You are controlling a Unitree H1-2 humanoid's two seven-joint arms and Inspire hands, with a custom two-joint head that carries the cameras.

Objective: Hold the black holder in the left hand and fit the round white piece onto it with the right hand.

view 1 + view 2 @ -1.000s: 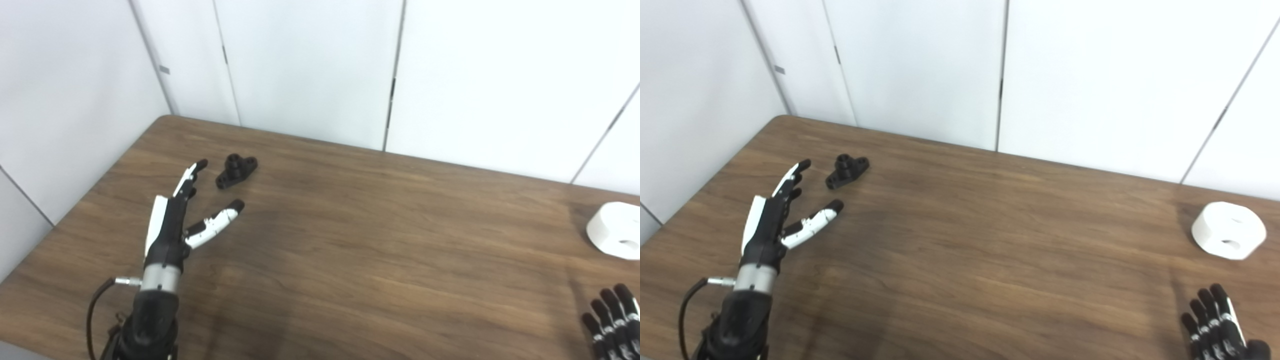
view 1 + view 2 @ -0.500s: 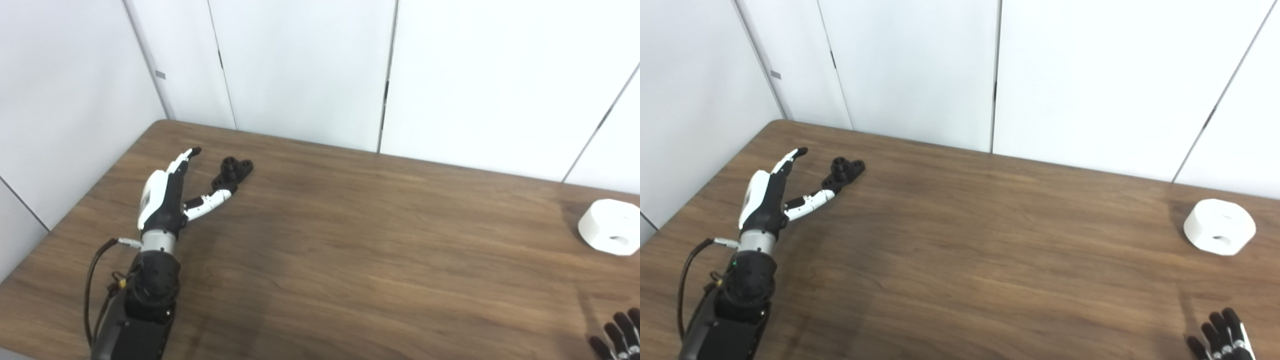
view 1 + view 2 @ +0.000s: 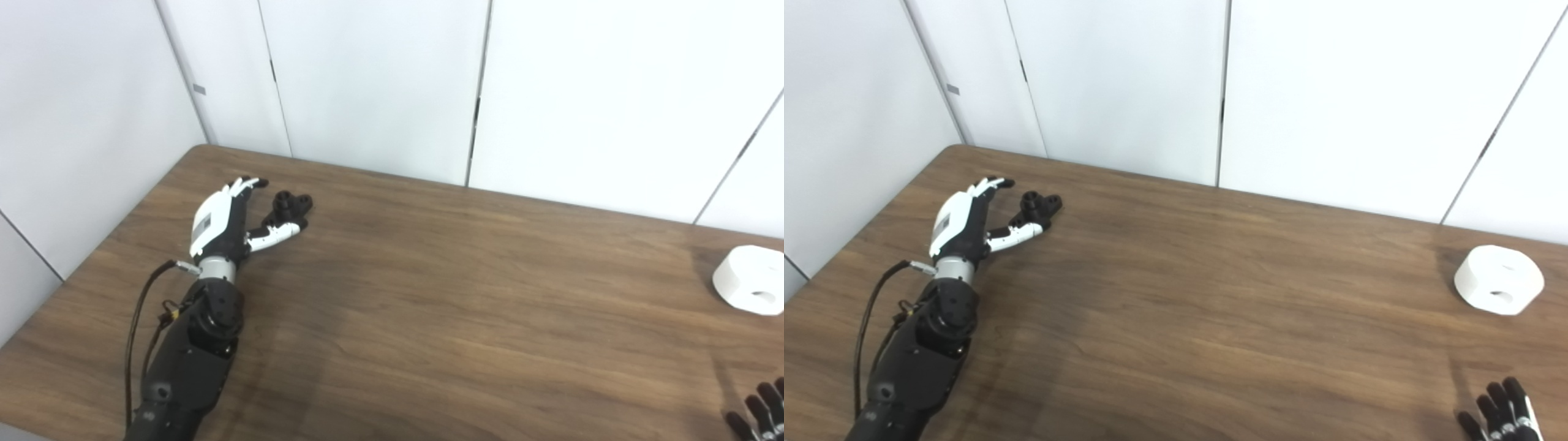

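The left hand [image 3: 228,214] lies low over the wooden surface [image 3: 429,294] at about ten o'clock in the left eye view, fingers spread and holding nothing. Its thumb reaches toward the black holder [image 3: 290,206], which sits at the hand's two o'clock; the thumb tip looks to be right at the holder's near side, though whether it touches cannot be told. The longer fingers pass the holder on its left. The round white piece [image 3: 748,288] rests far off at three o'clock, well apart from everything. Only the dark fingertips of the right hand [image 3: 756,416] show at the bottom edge, about five o'clock; whether it is spread or clenched cannot be told from this view.

In the right eye view the left hand [image 3: 968,215] has the holder [image 3: 1040,206] between thumb and fingers, not yet grasped. The white piece [image 3: 1499,288] stands at three o'clock, its hole facing the camera. The right hand [image 3: 1502,411] shows more here, fingers apart and empty, waiting near five o'clock.

The step in hand seems to be the grasp of the holder. To do it well, the hand should likely ease forward until the holder's base sits deep between thumb and fingers, then close on the flat base, leaving the raised boss free for the white piece, and avoid nudging the small part away
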